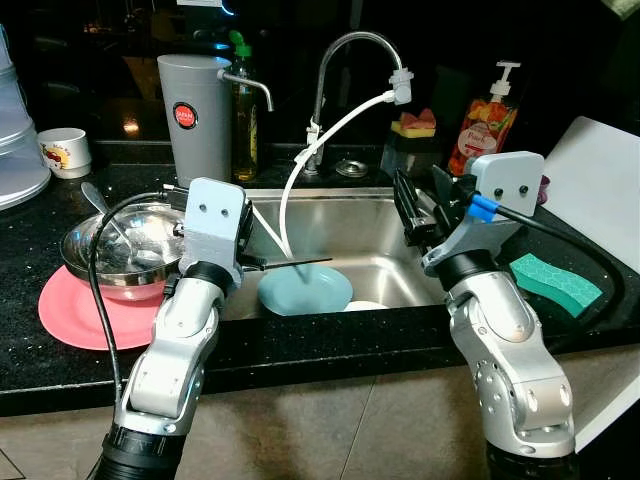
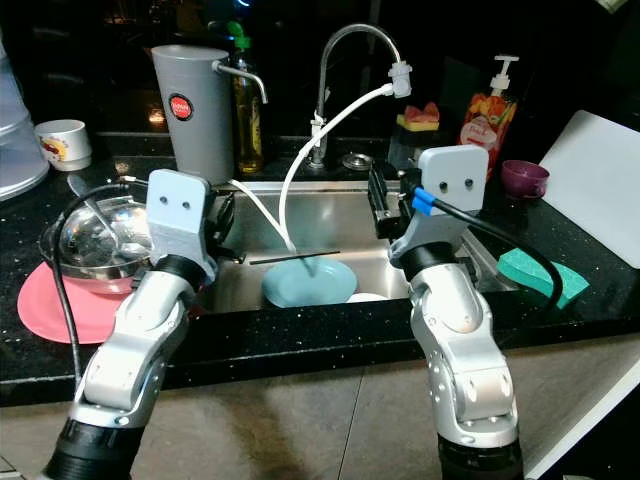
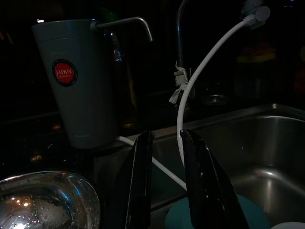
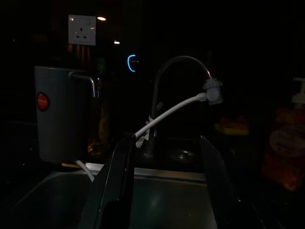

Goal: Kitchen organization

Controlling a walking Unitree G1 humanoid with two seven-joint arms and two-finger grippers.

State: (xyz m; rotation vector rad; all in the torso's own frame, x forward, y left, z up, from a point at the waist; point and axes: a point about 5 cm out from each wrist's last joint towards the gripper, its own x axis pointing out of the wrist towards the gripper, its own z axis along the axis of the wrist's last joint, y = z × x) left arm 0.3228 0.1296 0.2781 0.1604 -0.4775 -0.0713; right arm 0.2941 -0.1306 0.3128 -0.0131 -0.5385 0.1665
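Two empty grippers over the sink (image 1: 330,203): left gripper (image 3: 167,157) narrowly parted, right gripper (image 4: 164,167) wide. Approach step; next, probably descend toward blue plate (image 1: 305,290).

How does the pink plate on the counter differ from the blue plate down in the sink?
The pink plate lies on the black counter at the robot's left, while the blue plate sits lower, in the steel sink. The pink plate carries a metal bowl with a spoon in it; the blue plate carries no dish, though a white hose hangs down toward it. Both are round.
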